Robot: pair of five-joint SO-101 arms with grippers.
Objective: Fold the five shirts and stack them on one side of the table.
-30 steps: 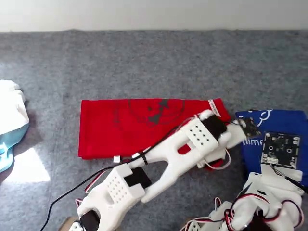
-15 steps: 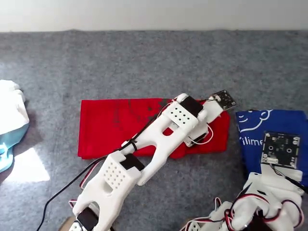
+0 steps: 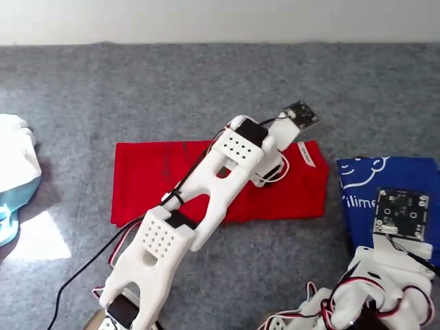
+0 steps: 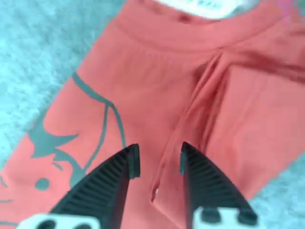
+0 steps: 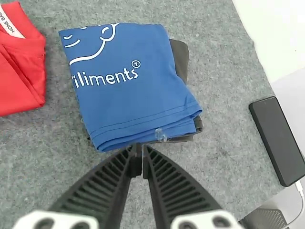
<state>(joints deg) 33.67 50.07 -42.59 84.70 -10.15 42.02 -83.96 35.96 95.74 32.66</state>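
Currently, the left gripper (image 4: 158, 160) hangs spread over the red shirt (image 4: 143, 90); the right gripper (image 5: 141, 155), pressed together, sits beside the blue shirt (image 5: 128, 81).

left arm (image 3: 199, 196) spans red shirt (image 3: 148, 182), mat (image 3: 206, 89) beyond

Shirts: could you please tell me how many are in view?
5: a red shirt in the middle, a blue shirt folded at the right on a dark shirt, and a white garment and a light blue garment at the left edge, probably shirts. Others may be hidden.
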